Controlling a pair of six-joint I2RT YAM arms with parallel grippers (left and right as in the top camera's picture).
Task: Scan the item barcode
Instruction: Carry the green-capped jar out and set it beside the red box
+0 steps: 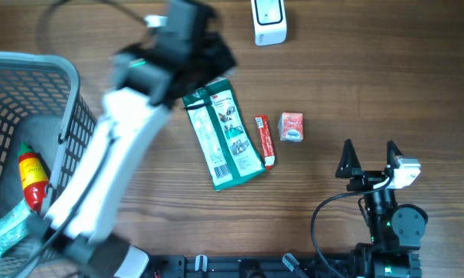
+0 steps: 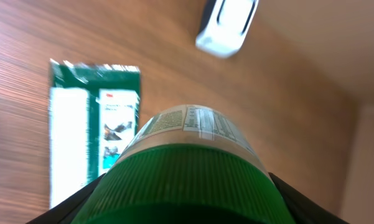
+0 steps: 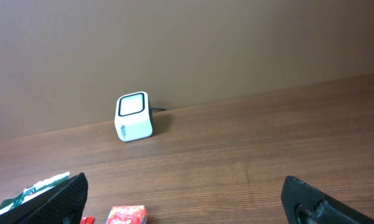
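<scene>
A container with a ribbed green lid (image 2: 187, 180) and a white printed label (image 2: 193, 127) fills the left wrist view. My left gripper (image 2: 187, 208) is shut on it, a dark finger (image 2: 74, 202) on each side of the lid. From overhead the left gripper (image 1: 204, 42) is a blurred dark shape over the table's back, and the container is hidden under it. The white barcode scanner (image 1: 269, 22) (image 2: 227, 25) (image 3: 134, 117) stands at the back edge, just right of that gripper. My right gripper (image 1: 368, 158) (image 3: 187, 199) rests open and empty at the front right.
A green packet (image 1: 222, 137) (image 2: 93, 124) lies mid-table, with a red stick (image 1: 264, 141) and a small red box (image 1: 291, 127) (image 3: 127, 216) to its right. A grey mesh basket (image 1: 31, 69) at the left holds a red bottle (image 1: 31, 177).
</scene>
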